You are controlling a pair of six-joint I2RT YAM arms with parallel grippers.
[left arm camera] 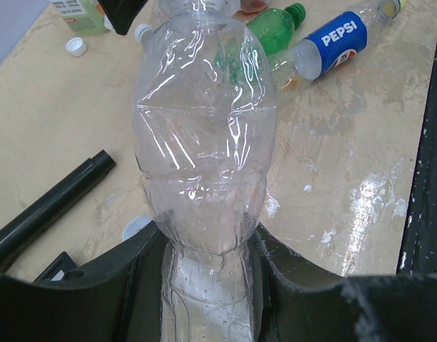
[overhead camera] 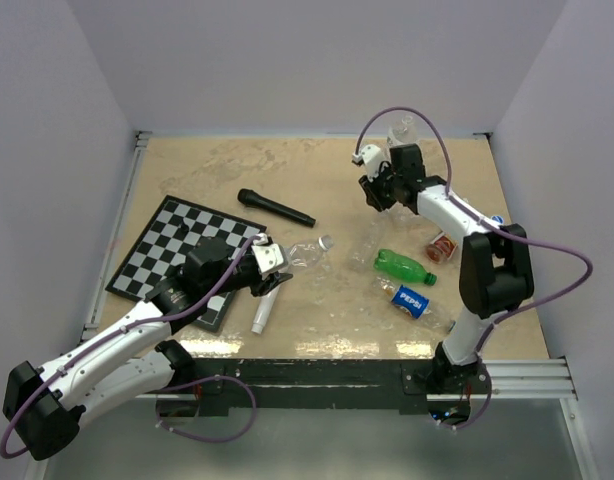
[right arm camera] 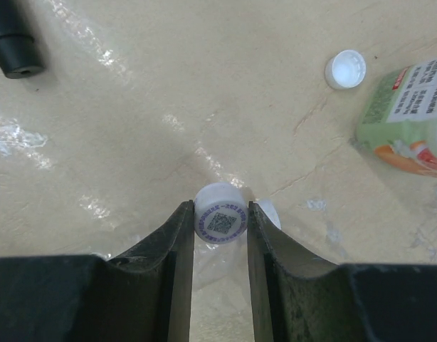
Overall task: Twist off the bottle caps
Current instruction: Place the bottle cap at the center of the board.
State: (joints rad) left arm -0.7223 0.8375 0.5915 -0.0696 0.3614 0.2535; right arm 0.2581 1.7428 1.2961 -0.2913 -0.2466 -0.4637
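- Beige tabletop inside white walls, with the work area between the two arms.
- Find the white cap pinched at the fingertips of the right gripper: jaws narrow, printed face toward the wrist camera, clear of the surface.
- Find the clear bottle clamped at one end in the left gripper, jaws closed partway around it.
- Read the bottle's long axis as running from the left gripper rightward and slightly far, toward the right arm.
- Note the gap: held cap far and right of the bottle's free end, not touching it. Judge this cap as already off.
- Expect a set-down next onto the bare table below the cap, well apart from the loose cap.
- Treat the green bottle and Pepsi bottle, lying near and right, as closer to the right arm.
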